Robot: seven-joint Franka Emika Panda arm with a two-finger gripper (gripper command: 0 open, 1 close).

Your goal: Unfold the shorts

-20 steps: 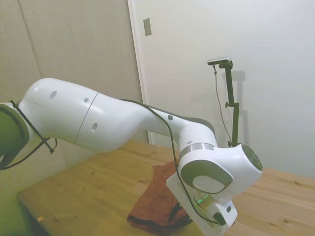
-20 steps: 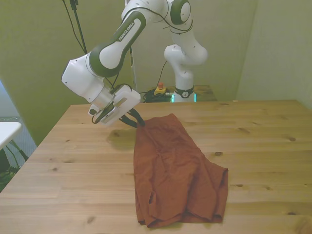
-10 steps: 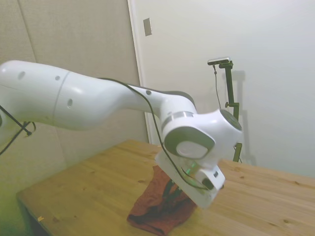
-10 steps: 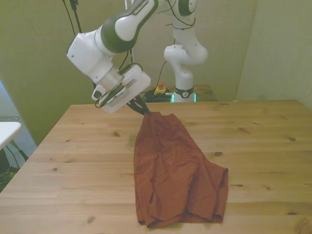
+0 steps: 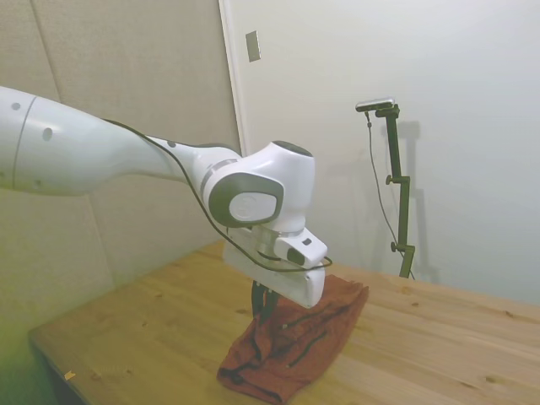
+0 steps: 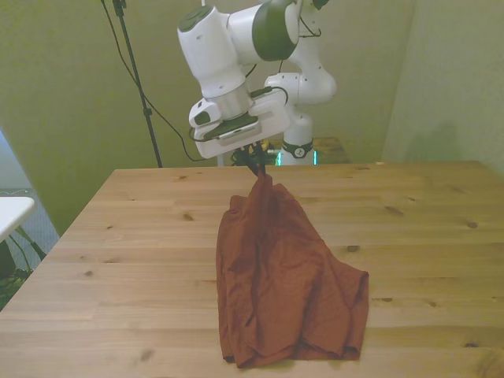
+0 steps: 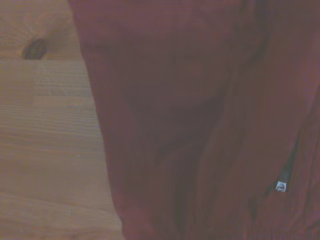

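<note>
The rust-red shorts lie folded on the wooden table, their far end pulled up into a peak. My gripper is shut on that far edge of the shorts and holds it a little above the tabletop. In the side view the gripper hangs under the white wrist, and the shorts drape from it down to a heap near the table's front edge. Close up in the wrist view, the shorts show hanging folds and a small white tag beside bare wood.
Bare wooden table stretches on both sides of the shorts. The robot's base stands behind the far edge. A wall with a door frame lies behind the table in the side view.
The gripper has risen and swung toward the front view's right, from the shorts' far left corner to above their far middle, drawing the held edge up with it.
</note>
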